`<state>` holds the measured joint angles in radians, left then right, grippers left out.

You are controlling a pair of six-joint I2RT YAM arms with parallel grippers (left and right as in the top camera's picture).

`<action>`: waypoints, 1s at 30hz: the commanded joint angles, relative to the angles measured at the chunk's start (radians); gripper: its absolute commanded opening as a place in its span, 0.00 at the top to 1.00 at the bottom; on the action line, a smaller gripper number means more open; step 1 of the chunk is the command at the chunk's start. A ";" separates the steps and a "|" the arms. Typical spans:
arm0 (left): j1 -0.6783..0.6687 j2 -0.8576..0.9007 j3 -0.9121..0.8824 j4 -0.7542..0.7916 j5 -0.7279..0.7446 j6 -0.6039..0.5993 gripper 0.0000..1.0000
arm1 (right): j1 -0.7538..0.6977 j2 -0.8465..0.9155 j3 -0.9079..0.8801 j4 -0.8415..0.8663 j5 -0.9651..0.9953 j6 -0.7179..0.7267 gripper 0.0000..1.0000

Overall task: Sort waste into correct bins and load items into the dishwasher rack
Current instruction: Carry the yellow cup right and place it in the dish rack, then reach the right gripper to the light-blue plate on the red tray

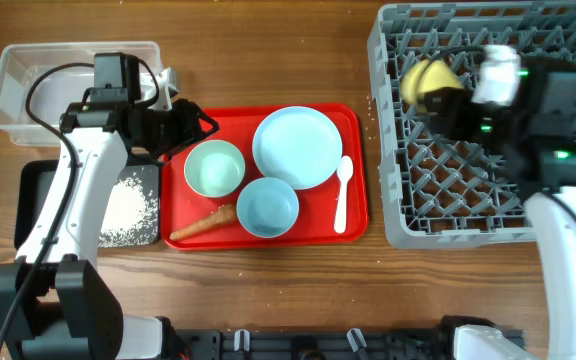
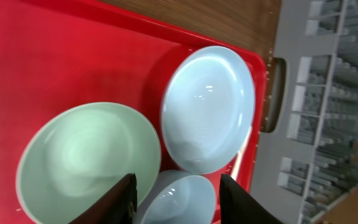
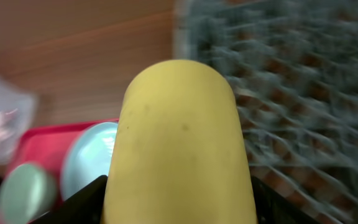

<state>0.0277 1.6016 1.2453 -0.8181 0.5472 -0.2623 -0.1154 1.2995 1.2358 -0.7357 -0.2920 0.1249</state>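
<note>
My right gripper (image 1: 450, 97) is shut on the small yellow cup (image 1: 426, 84) and holds it over the left part of the grey dishwasher rack (image 1: 488, 215). In the right wrist view the cup (image 3: 179, 124) fills the space between the fingers (image 3: 179, 208). My left gripper (image 1: 196, 126) is open and empty above the pale green bowl (image 1: 214, 167). In the left wrist view its fingers (image 2: 176, 186) frame the light blue bowl (image 2: 179, 202), beside the green bowl (image 2: 86, 155) and the blue plate (image 2: 209, 106). White grains (image 1: 128, 210) lie in the black tray (image 1: 36, 195). The carrot stick (image 1: 203, 223) and white spoon (image 1: 343, 193) lie on the red tray.
The bright red tray (image 1: 353, 225) sits mid-table and holds the bowls, the plate (image 1: 297, 146), the spoon and the stick. The clear tub (image 1: 28, 90) stands at the back left, partly behind my left arm. A blurred red-and-white shape (image 3: 4, 117) shows in it in the right wrist view.
</note>
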 commanded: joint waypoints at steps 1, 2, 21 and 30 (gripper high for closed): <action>0.005 -0.016 0.004 -0.003 -0.052 0.024 0.59 | -0.150 0.000 0.053 -0.077 0.170 -0.013 0.60; 0.005 -0.016 0.004 -0.003 -0.052 0.024 0.58 | -0.190 0.000 0.055 -0.093 0.174 -0.003 0.60; 0.002 -0.016 0.004 -0.015 -0.052 0.024 0.59 | -0.604 0.321 0.055 -0.126 0.195 0.111 0.37; 0.002 -0.016 0.004 -0.040 -0.052 0.024 0.58 | -0.604 0.261 0.055 0.052 -0.073 0.114 0.00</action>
<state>0.0273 1.6016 1.2453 -0.8497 0.5011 -0.2626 -0.7181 1.6100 1.2690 -0.7013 -0.2222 0.2344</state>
